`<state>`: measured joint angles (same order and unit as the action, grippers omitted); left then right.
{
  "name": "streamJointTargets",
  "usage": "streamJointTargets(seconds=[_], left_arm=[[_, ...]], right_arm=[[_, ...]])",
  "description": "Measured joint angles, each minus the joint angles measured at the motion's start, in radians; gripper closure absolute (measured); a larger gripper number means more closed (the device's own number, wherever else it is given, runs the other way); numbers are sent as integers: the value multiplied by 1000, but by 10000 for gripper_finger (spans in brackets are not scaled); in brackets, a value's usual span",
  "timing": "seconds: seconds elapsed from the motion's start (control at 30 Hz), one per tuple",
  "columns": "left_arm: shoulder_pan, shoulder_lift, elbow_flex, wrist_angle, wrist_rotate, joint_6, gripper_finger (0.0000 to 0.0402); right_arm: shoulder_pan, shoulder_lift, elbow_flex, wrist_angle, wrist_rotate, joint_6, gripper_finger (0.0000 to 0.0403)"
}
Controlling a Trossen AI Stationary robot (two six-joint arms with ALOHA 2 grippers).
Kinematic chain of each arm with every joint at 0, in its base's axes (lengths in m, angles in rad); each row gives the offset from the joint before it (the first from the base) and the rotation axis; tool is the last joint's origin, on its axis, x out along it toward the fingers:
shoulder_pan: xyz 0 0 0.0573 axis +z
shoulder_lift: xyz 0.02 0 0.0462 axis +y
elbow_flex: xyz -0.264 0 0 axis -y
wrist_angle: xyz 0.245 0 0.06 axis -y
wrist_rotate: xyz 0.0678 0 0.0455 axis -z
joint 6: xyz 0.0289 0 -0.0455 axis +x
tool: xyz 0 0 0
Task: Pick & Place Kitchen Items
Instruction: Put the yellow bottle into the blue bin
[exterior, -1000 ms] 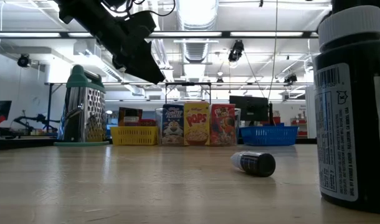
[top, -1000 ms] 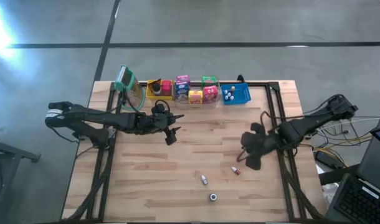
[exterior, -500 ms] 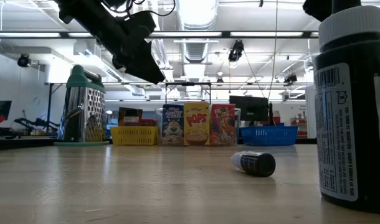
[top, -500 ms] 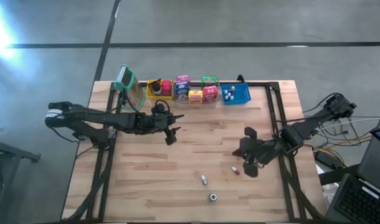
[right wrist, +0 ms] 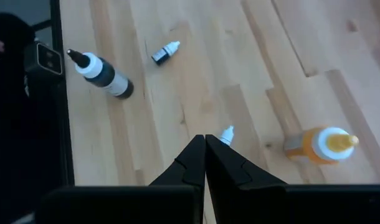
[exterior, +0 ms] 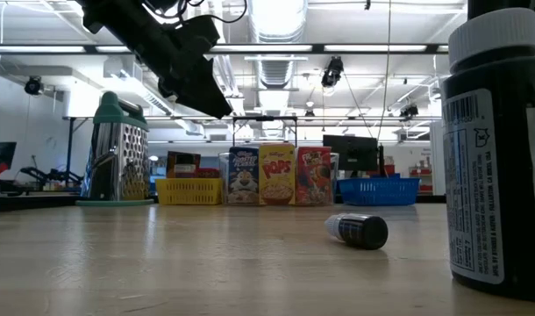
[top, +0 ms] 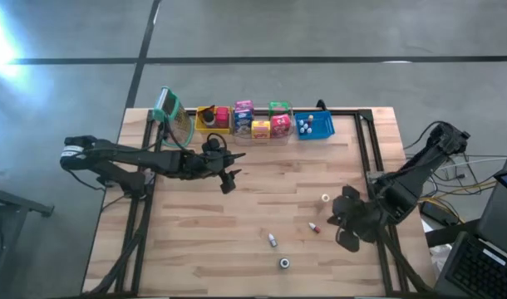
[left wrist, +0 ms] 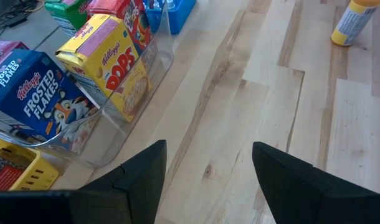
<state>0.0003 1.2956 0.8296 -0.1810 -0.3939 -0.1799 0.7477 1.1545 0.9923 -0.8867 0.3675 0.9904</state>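
Right gripper hovers closed and empty near the table's right edge, beside the small loose bottles it likely wants. Left gripper waits open, empty, near the far-side cereal boxes.

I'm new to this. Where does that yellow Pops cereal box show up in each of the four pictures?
High view: Pops box at the table's far edge, left of the blue bin.
Low view: middle of three boxes in the background, blue bin to its right.
Left wrist view: upper left, blue bin at the top.
Right wrist view: not in it.
Shared landmark: the blue bin.
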Motion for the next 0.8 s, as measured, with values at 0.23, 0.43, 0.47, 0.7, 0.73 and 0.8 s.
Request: streamJointTargets(seconds=[0.23, 0.43, 0.47, 0.7, 0.73, 0.8], left_arm=[[0, 0, 0, 0, 0, 0, 158], [0, 0, 0, 0, 0, 0, 158], [0, 0, 0, 0, 0, 0, 158], [0, 0, 0, 0, 0, 0, 158], [0, 0, 0, 0, 0, 0, 158], [0, 0, 0, 0, 0, 0, 158]], right_arm=[[109, 0, -10, -22, 86, 151, 394], [158, 36, -40, -16, 99, 248, 394], [163, 45, -46, -14, 100, 264, 394], [202, 133, -59, -5, 99, 319, 394], [203, 145, -59, 3, 99, 318, 394], [203, 167, -59, 20, 99, 317, 394]])
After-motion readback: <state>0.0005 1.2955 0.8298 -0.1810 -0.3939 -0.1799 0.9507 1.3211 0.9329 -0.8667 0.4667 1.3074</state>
